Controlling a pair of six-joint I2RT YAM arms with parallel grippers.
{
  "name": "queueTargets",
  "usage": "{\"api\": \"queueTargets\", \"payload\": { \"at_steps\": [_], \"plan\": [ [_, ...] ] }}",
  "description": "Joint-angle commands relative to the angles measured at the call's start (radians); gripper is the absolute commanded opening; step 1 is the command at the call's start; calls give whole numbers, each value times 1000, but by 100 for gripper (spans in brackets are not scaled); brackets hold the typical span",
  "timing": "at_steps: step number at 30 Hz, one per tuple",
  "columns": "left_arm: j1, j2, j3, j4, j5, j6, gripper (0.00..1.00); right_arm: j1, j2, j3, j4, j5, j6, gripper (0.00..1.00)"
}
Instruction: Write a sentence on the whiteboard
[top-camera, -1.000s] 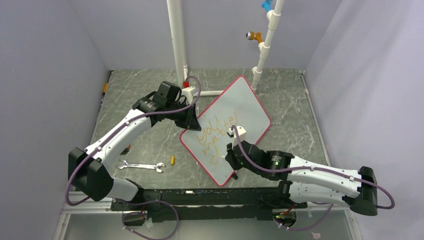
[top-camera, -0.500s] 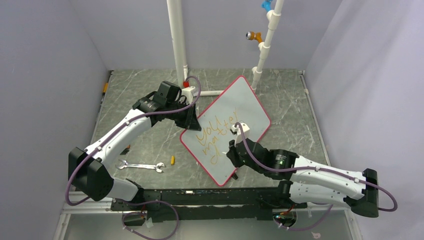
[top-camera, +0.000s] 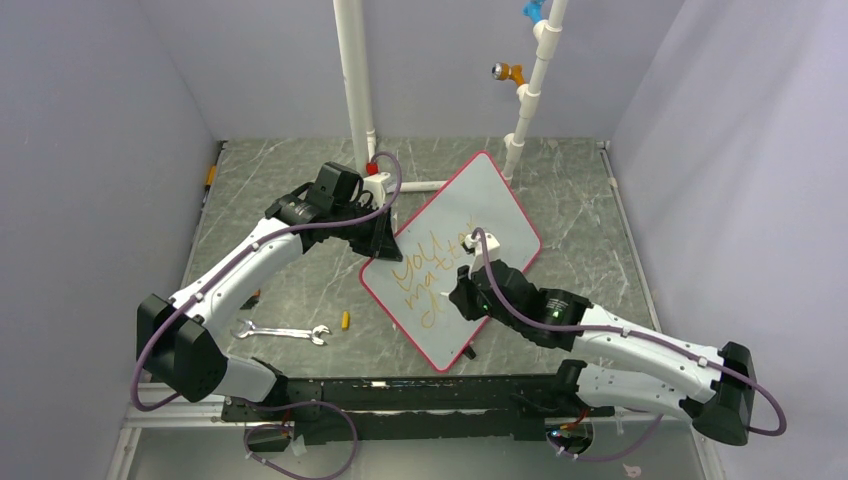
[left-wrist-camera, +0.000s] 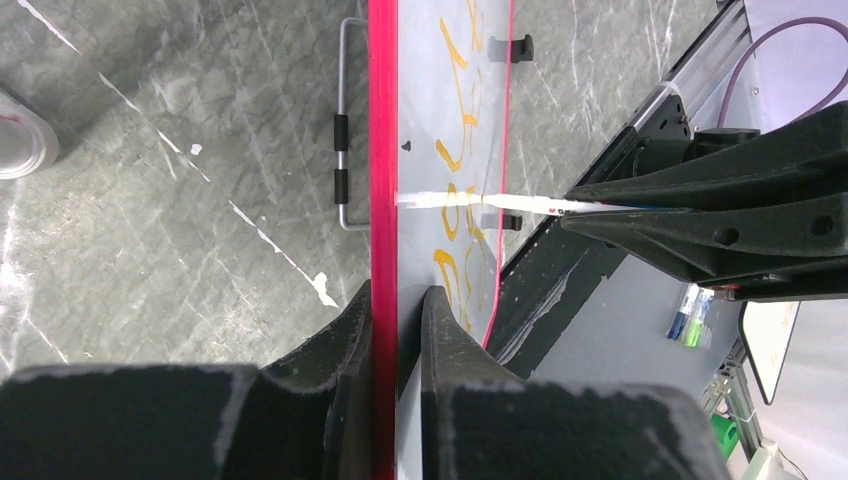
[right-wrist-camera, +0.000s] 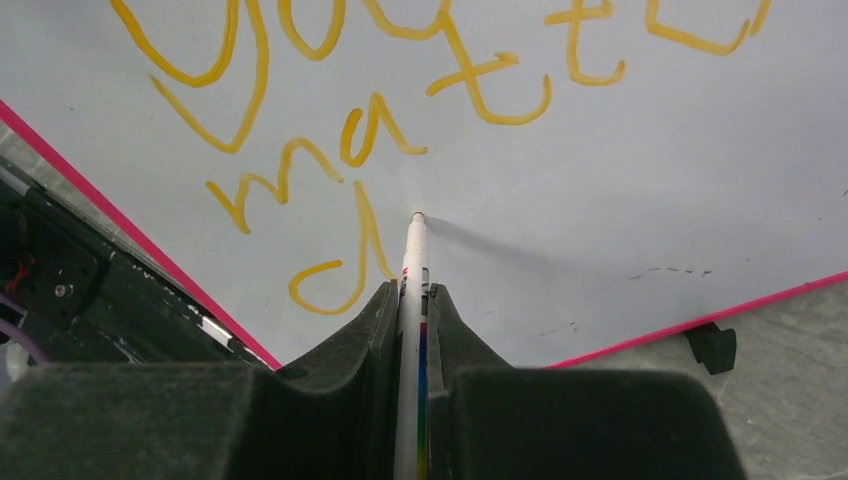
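Note:
The whiteboard (top-camera: 487, 205), pale with a red rim, stands tilted up off the table. My left gripper (top-camera: 384, 240) is shut on its left rim; in the left wrist view the rim (left-wrist-camera: 382, 150) runs between the fingers of that gripper (left-wrist-camera: 397, 295). The sentence (top-camera: 428, 272) is orange-yellow lettering in slanted lines, "You matter" with a "d" below (right-wrist-camera: 340, 270). My right gripper (right-wrist-camera: 412, 292) is shut on a white marker (right-wrist-camera: 413, 255). The marker's tip rests on the board just right of the "d". The left wrist view shows the marker (left-wrist-camera: 470, 201) reaching the board face.
A steel wrench (top-camera: 283, 331) and a small orange piece (top-camera: 345, 320) lie on the marble table left of the board. Two white pipes (top-camera: 353, 80) (top-camera: 530, 90) rise behind it. Grey walls close in both sides. The board's black feet (right-wrist-camera: 712, 345) show at its lower edge.
My right arm has moved slightly forward and up over the board, with the marker beside the lettering's third line. The left arm and the board have not moved.

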Motion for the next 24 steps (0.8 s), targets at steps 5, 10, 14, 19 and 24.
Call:
{"api": "queueTargets", "payload": {
  "at_steps": [5,10,14,19,24],
  "plan": [
    [27,21,22,14,-263,86,0,-64,-6,-41,47,-29,-11,0],
    [27,21,22,14,-261,87,0,-84,-9,-21,27,-4,-18,0],
    [26,22,22,14,-260,87,0,-86,4,17,22,1,-37,0],
    [26,22,23,13,-258,86,0,-86,26,40,63,-39,-45,0],
    [28,24,23,14,-256,88,0,-86,39,59,94,-68,-46,0]
  ]
}}
